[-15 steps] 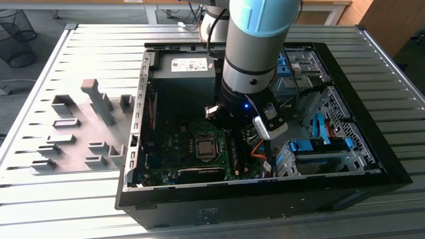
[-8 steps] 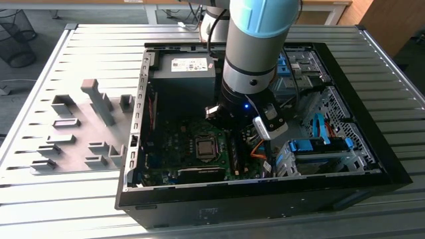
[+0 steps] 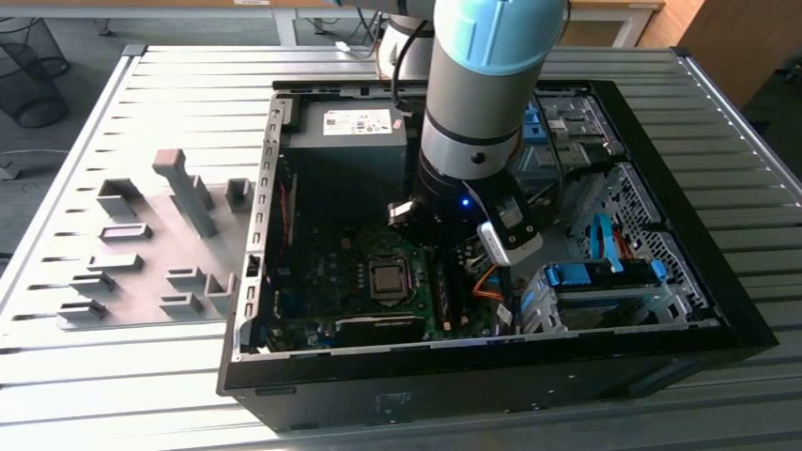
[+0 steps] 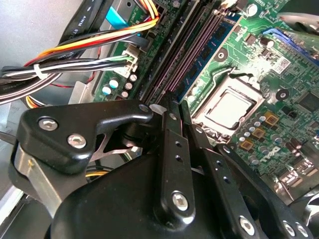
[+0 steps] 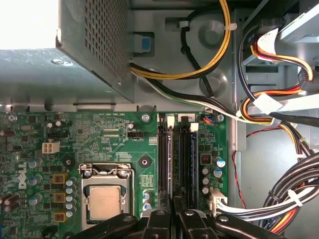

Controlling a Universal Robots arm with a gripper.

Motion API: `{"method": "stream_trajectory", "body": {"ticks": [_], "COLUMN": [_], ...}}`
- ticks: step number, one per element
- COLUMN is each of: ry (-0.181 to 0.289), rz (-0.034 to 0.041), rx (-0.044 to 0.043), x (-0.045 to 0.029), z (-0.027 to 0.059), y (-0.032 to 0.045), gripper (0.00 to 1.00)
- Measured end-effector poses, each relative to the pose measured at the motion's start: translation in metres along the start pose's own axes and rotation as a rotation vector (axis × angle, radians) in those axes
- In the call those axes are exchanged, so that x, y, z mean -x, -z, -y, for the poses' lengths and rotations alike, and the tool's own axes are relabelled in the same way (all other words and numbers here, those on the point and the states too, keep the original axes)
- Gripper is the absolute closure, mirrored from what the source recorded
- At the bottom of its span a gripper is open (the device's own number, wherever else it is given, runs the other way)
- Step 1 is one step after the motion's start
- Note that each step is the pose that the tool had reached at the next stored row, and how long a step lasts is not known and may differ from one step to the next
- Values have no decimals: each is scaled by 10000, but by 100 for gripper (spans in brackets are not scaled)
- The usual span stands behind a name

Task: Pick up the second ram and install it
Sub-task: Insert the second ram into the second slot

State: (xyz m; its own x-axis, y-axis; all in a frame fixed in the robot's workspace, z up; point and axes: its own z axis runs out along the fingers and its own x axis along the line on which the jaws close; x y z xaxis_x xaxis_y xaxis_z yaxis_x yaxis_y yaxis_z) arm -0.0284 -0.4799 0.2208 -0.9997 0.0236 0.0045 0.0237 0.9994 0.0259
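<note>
Black gripper (image 5: 172, 206) fingers (image 4: 175, 149) sit pressed together just above the memory slots (image 5: 179, 159) of the green motherboard (image 5: 99, 139) in both wrist views. Whether they pinch anything cannot be told. One blue second ram (image 4: 207, 55) stands seated in a slot. Beside the slots lies the bare processor (image 5: 103, 203). All sit inside the open computer case (image 3: 701, 310), with cable bundles (image 5: 279, 119) and a power supply (image 3: 351, 150).

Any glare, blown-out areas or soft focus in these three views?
First wrist view: one corner beside the power supply is blown out white. Second wrist view: the tool up close looks soft, with glare on the motherboard. Exterior view: uneven lighting, strong glare on the table top at left.
</note>
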Motion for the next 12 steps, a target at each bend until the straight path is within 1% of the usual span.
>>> {"method": "stream_trajectory", "body": {"ticks": [3,12], "ry": [5,39], "rz": [-1,-2], "rx": [-1,1], "x": [0,19], "z": [1,0], "y": [-14,-19], "gripper": [86,86]}}
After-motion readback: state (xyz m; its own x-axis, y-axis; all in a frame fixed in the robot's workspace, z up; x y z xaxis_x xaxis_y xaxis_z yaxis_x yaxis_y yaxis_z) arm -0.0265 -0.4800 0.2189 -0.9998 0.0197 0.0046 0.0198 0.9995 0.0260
